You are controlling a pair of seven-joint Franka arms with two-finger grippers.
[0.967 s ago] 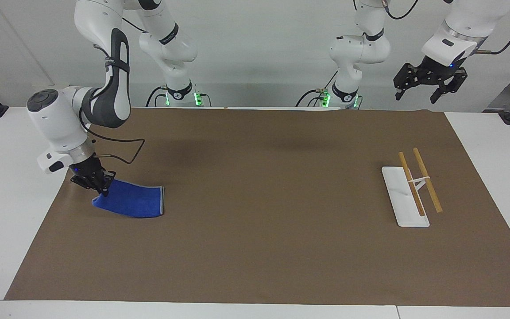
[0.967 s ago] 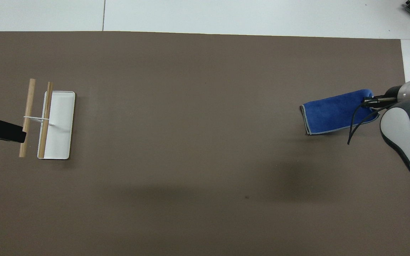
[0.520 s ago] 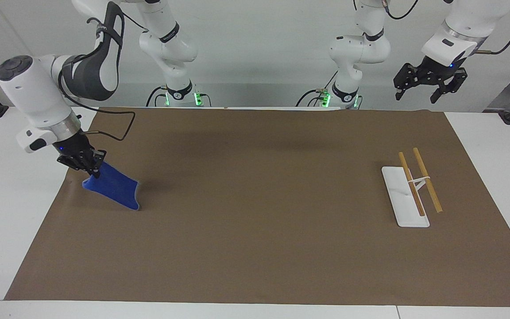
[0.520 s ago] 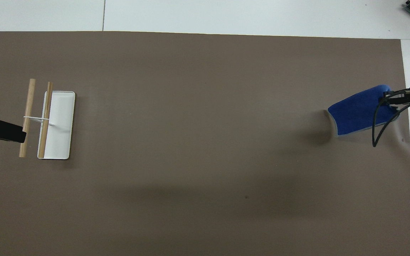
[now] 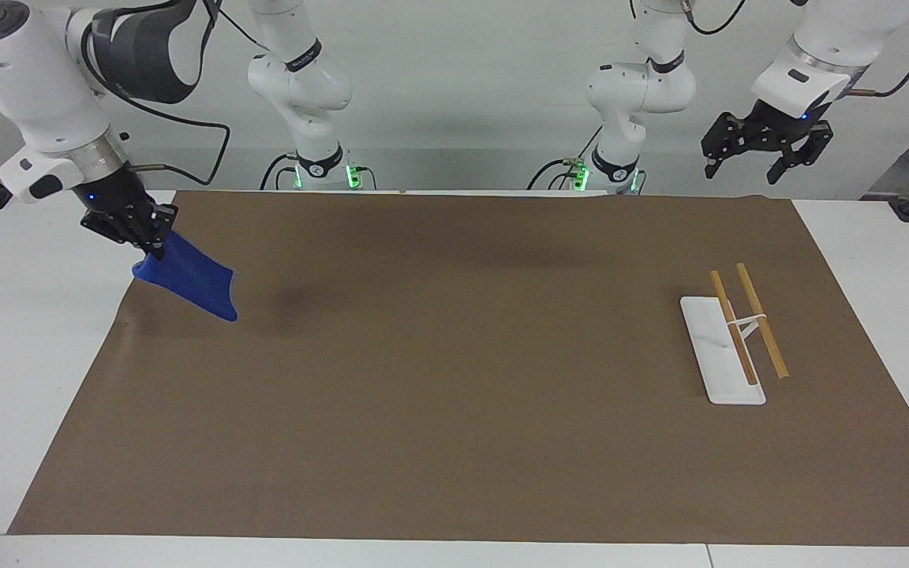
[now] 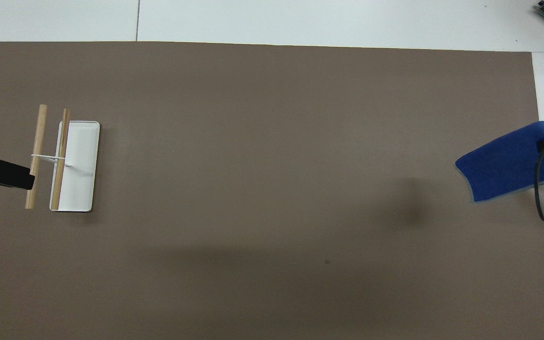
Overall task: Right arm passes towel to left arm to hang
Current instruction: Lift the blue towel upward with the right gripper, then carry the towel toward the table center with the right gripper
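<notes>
The pickup is done: the right gripper [image 5: 156, 244] is clamped on one end of the towel [image 5: 190, 278], which hangs clear above the brown mat [image 5: 454, 410] at the right arm's end, while handover and hanging on the rack [image 5: 738, 335] remain, the left gripper [image 5: 766, 154] waiting with fingers apart

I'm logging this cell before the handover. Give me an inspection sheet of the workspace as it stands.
Surface: white table under a brown mat, lying flat.
Job's things: blue towel hangs off the mat from the right gripper, over the mat's edge at the right arm's end. Rack, white base with two wooden bars, stands bare at the left arm's end.
Clutter: black ribbed object at the table's corner.
Grippers: right gripper raised, jaws shut on the towel's edge. Left gripper waits up over its end of the table, jaws open, empty.
Cables: black cable loops by the right wrist, clear of the towel.
Surroundings: plain white wall.
</notes>
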